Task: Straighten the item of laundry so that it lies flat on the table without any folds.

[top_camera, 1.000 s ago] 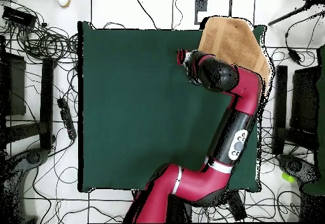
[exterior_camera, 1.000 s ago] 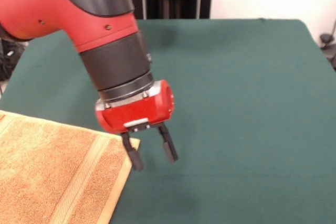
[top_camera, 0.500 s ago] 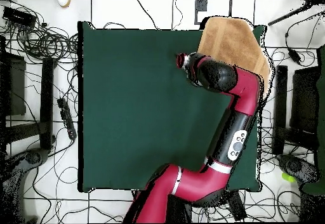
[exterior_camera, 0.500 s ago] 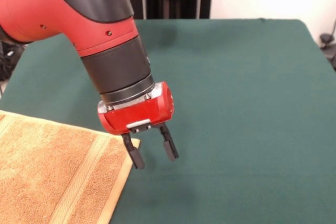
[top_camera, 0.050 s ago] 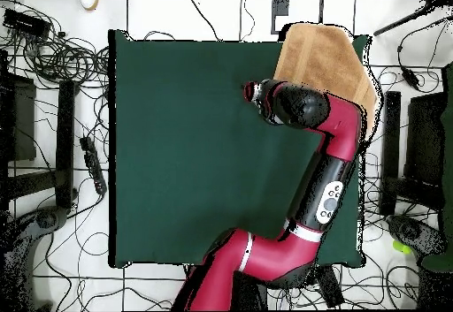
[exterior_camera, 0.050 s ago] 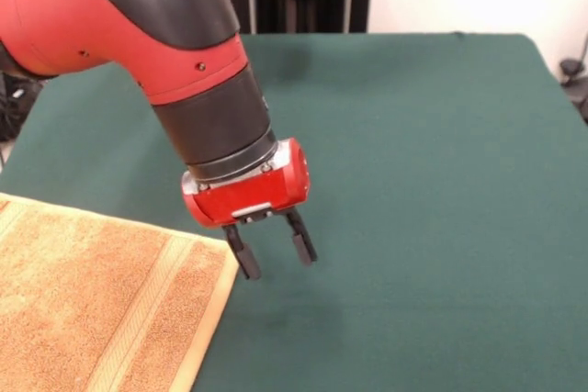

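Note:
The item of laundry, an orange-tan towel [exterior_camera, 0.050 s ago: 83,300] with a paler stripe and hem, lies spread at the lower left of the front view, reaching past the picture's edges. From overhead the towel [top_camera, 0.050 s ago: 327,57] sits at the table's top right corner, partly under the arm. My gripper [exterior_camera, 0.050 s ago: 276,257] hangs open just above the green table [exterior_camera, 0.050 s ago: 432,181], beside the towel's corner, with nothing between its fingers. Overhead, the gripper [top_camera, 0.050 s ago: 250,90] shows left of the towel.
My red and black arm [top_camera, 0.050 s ago: 332,176] crosses the table's right side in the overhead view. Cables and equipment [top_camera, 0.050 s ago: 53,52] lie on the floor around the table. Green cloth stretches wide to the right of the gripper in the front view.
The gripper has shifted slightly right, away from the towel's corner, and come down a little. It stays open. The towel has not moved.

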